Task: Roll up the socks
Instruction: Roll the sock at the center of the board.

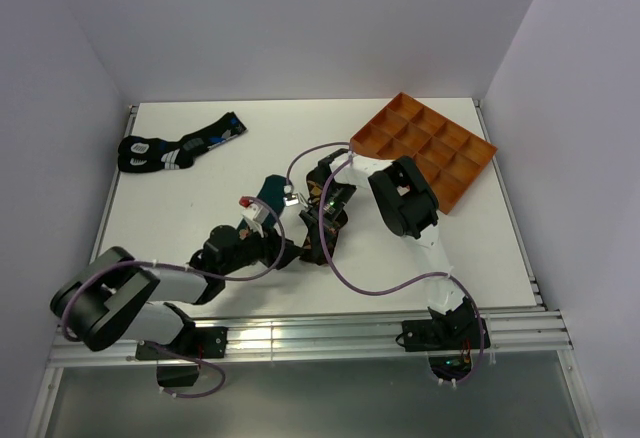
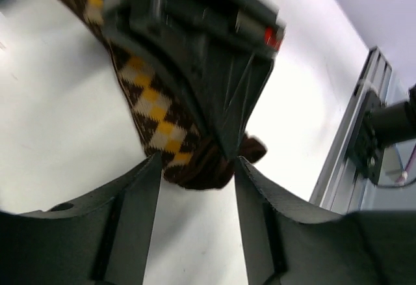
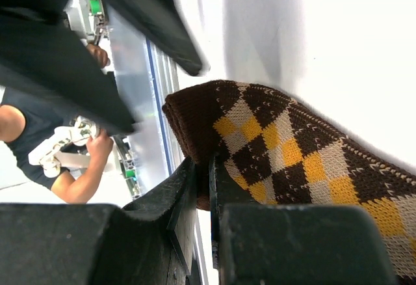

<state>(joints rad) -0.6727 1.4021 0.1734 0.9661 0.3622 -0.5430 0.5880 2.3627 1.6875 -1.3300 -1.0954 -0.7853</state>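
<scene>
White walls (image 1: 300, 28) close in a white bench (image 1: 480, 248). At its far left lies a black pair (image 1: 180, 148) with blue and white marks, well apart from both arms. Nearer the middle lies the teal sock (image 1: 270, 191), just beside the left arm. The left hand (image 2: 197, 164) stands wide, one finger on each side of the dark cuff of the checked sock (image 2: 153, 103); it does not grip the cuff. That sock stretches along the bench at the middle, away from the left hand. The right hand (image 3: 203, 168) is narrow, its fingers pinching the edge of the brown cuff. At the far right sits an orange tray (image 1: 425, 148) of square compartments.
</scene>
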